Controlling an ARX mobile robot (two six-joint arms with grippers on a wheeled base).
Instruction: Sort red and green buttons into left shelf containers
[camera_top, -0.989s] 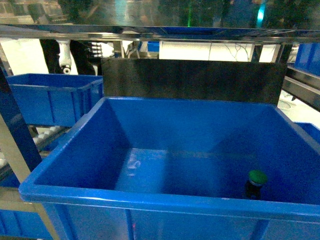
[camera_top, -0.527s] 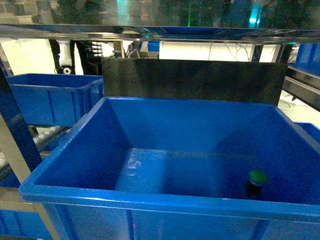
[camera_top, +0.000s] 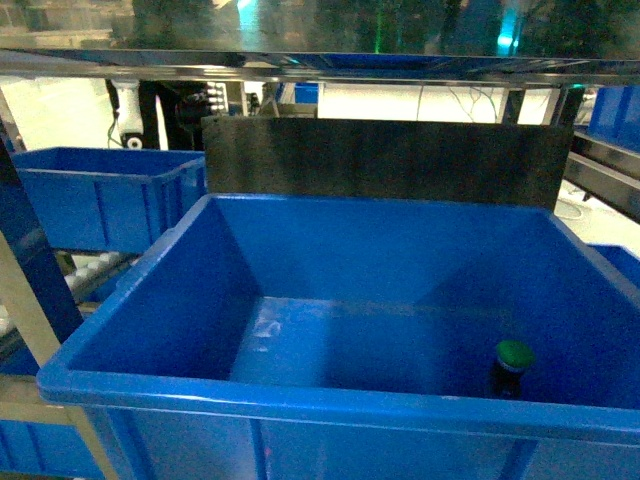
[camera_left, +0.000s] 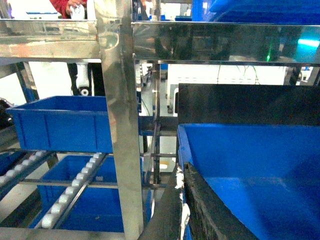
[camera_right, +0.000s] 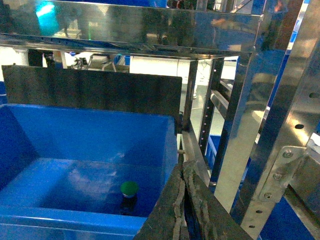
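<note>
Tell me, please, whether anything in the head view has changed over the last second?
Nothing on the shelf visibly moved. The green button stands upright in the near right corner of the big blue bin, as before, and no hand has entered the head view. Only the blurred background behind the shelf shifted slightly.

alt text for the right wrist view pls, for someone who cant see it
A green button stands upright on the floor of a large blue bin, near its front right corner. The shut right end effector fills the lower middle, outside the bin's right wall. A black panel stands behind the bin, with steel shelf posts at right.
</note>
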